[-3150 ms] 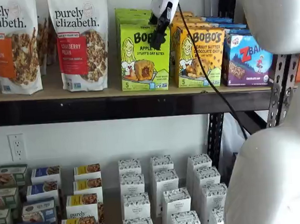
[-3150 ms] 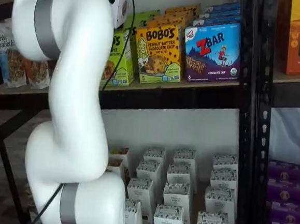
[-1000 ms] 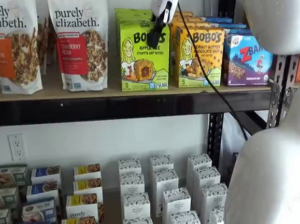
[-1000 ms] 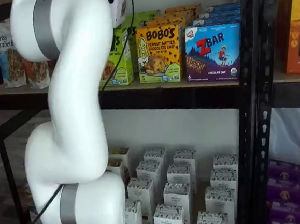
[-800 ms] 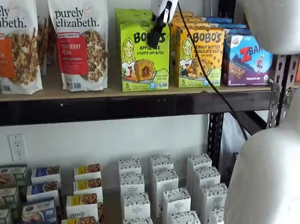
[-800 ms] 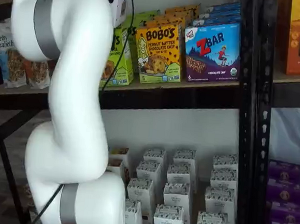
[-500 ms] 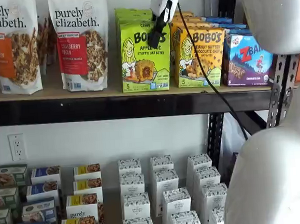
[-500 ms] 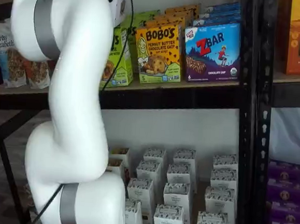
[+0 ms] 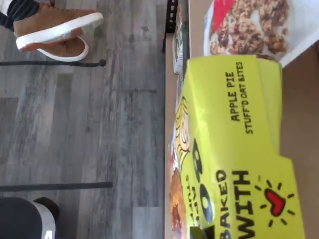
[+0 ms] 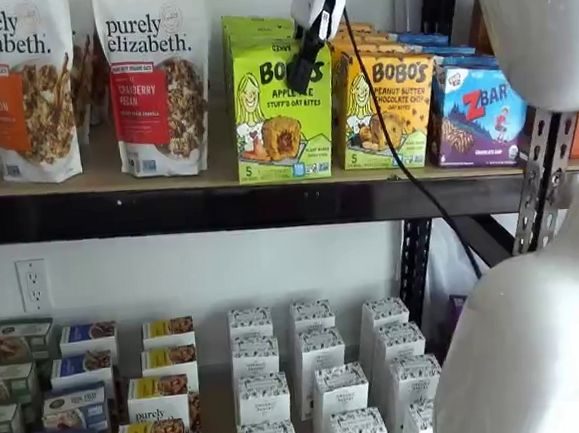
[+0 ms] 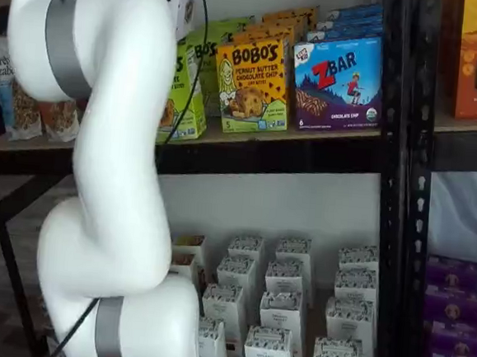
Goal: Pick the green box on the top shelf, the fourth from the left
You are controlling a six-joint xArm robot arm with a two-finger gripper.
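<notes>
White, thick-jointed xArm (image 11: 106, 176), rising from the floor level and bending up to the shelf height in a shelf view, its upper links also filling the right side of the other shelf view (image 10: 538, 317); white-bodied gripper with black fingers (image 10: 303, 73) reaching down from the view's top edge, a black cable (image 10: 395, 158) trailing beside it; only one dark finger is seen, lying against the upper front of the box, so whether the fingers are spread or closed on anything cannot be told. Long tan top shelf with a thick black front beam (image 10: 219, 207), left to right: two white "purely elizabeth" granola pouches (image 10: 154, 82); lime-green upright carton reading "BOBO'S Apple Pie" (image 10: 281, 112), standing at the shelf's front edge directly under the gripper; yellow-orange Bobo's peanut butter chocolate chip box (image 10: 386, 109), just beside it; blue ZBAR box (image 10: 482, 113). Wrist view: the green carton's top and front (image 9: 234, 149) close below the camera; grey wood-plank floor (image 9: 99, 129) far beneath, with a brown, white-soled shoe (image 9: 55, 27) on it.
</notes>
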